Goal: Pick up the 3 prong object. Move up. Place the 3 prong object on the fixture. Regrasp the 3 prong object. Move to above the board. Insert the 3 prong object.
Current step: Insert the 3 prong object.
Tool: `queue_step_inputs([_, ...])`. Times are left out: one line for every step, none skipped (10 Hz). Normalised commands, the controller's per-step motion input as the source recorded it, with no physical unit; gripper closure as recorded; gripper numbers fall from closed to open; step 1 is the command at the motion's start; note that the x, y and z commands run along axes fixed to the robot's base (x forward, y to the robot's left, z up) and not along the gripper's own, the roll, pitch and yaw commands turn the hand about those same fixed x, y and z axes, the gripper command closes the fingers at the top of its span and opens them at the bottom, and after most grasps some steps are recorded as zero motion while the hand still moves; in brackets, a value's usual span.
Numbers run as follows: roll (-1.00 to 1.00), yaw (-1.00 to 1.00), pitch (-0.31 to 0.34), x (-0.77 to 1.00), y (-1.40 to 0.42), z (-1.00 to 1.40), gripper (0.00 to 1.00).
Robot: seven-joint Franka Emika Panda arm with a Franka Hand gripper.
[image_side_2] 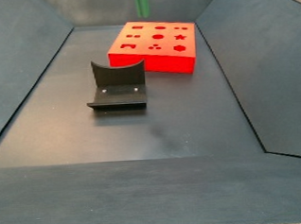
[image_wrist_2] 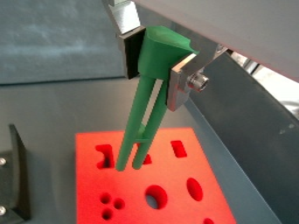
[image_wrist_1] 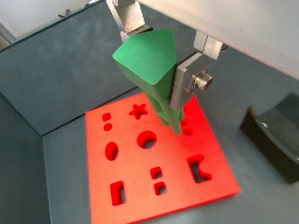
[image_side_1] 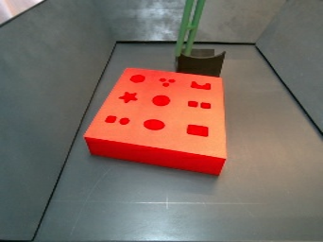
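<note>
1. Two silver finger plates of the gripper (image_wrist_1: 163, 54) clamp the wide head of the 3 prong object (image_wrist_1: 152, 68); we see this in both wrist views, the jaws pressed against its flat sides.
2. We note the 3 prong object (image_wrist_2: 149, 96) hangs prongs-down, slightly tilted, its forked end over the board (image_wrist_2: 176, 184), near a slot-shaped hole. Whether the prongs touch the surface we cannot tell.
3. In a side view the green shaft (image_side_1: 192, 24) drops in from above, ending at the far edge of the board (image_side_1: 164, 142), in front of the fixture (image_side_1: 199, 62). The gripper itself lies out of frame here.
4. In a side view the fixture (image_side_2: 116, 85) stands on the grey floor, near the camera side of the board (image_side_2: 157, 57) and apart from it; only a short green stub (image_side_2: 142, 4) shows at the upper edge, beyond the board.
5. We record the board's top face carrying darker red holes: a star, circles, squares.
6. The fixture (image_wrist_1: 275, 131) holds nothing.
</note>
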Motion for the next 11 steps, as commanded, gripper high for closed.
queue_step_inputs([-0.45, 0.00, -0.500, 0.14, 0.51, 0.03, 1.00])
queue_step_inputs([-0.45, 0.00, -0.500, 0.14, 0.51, 0.03, 1.00])
queue_step_inputs([-0.47, 0.00, -0.500, 0.11, 0.47, 0.06, 1.00])
queue_step_inputs([-0.31, 0.00, -0.260, 0.10, 0.25, -0.15, 1.00])
queue_step_inputs([-0.19, -0.05, -0.007, 0.09, 0.08, -0.13, 1.00])
queue_step_inputs([-0.40, 0.03, -0.049, 0.00, 0.04, -0.33, 1.00])
queue_step_inputs([-0.47, 0.09, -0.094, -0.17, 0.00, -0.12, 1.00])
queue_step_inputs([-0.46, 0.18, -0.114, -0.25, 0.00, -0.14, 1.00])
queue_step_inputs([-0.46, 0.47, -0.131, -0.37, 0.00, -0.09, 1.00])
queue_step_inputs([-0.34, 0.69, 0.000, -0.01, -0.05, 0.00, 1.00])
queue_step_inputs([-0.27, 0.79, 0.000, 0.00, -0.03, -0.07, 1.00])
